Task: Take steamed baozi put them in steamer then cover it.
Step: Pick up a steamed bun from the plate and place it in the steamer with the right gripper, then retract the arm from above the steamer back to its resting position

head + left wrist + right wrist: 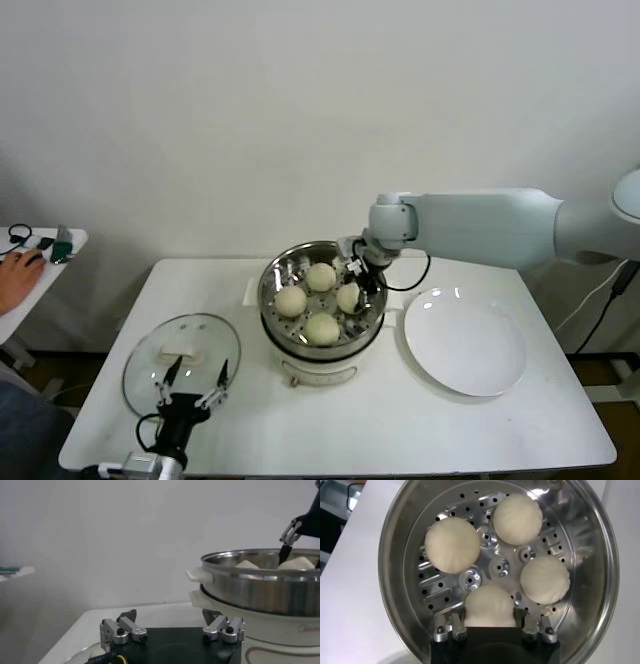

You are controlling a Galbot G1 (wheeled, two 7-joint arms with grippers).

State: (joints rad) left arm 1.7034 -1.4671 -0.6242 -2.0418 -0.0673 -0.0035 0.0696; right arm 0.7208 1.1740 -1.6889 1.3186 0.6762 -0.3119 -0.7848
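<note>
Right claw (354, 282) sits inside the steamer (272, 290), jaws parted either side of the 4th baozi (489, 606), seemingly releasing it beside 3 others. Next: retreat. Left claw (192, 386), wide open and empty, hovers over the cover (150, 355) on the table (400, 430).

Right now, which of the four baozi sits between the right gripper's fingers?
The baozi on the steamer's right side, flanked by the right gripper; the other three lie untouched.
</note>
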